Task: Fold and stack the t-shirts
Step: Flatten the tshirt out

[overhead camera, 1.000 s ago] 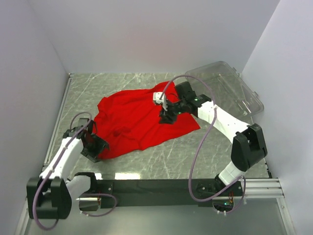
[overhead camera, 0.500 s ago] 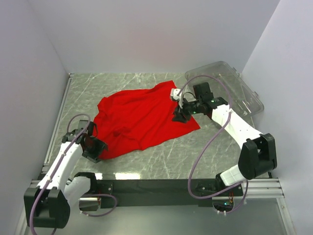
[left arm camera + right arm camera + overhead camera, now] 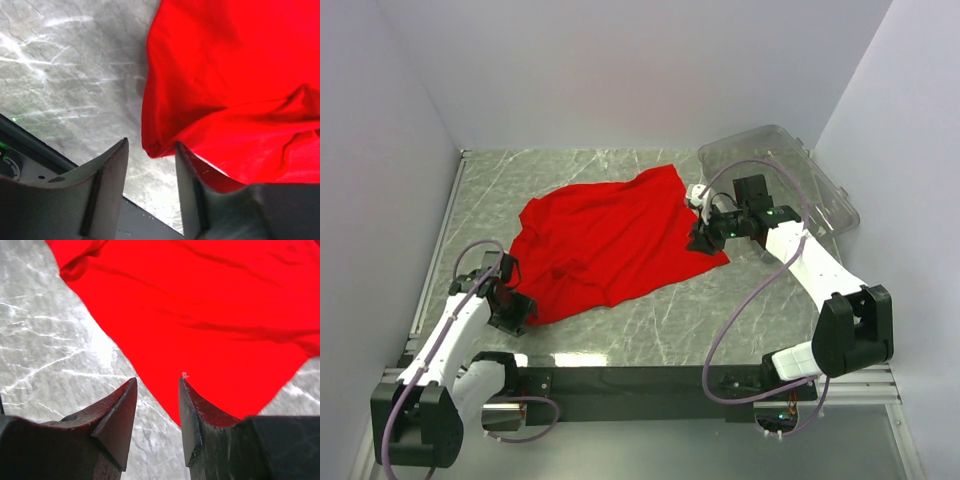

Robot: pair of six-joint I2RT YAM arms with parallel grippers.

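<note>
The red t-shirt (image 3: 605,245) lies spread and rumpled on the marble table. My left gripper (image 3: 516,312) hovers at its near left corner. In the left wrist view the fingers (image 3: 111,170) stand apart, and the folded shirt corner (image 3: 156,148) reaches into the gap between the tips. My right gripper (image 3: 704,238) is at the shirt's right edge, close to the near right corner. Seen from the right wrist, the gripper (image 3: 157,381) is open, and the shirt's edge (image 3: 165,365) runs under the gap with nothing held.
A clear plastic bin (image 3: 810,185) lies tilted at the back right, just behind my right arm. White walls close in the table on the left, back and right. A black rail (image 3: 640,380) with the arm bases runs along the near edge.
My right arm has swung right, from over the middle of the shirt to its right edge. The left gripper has narrowed and drawn slightly back toward the near left corner.
</note>
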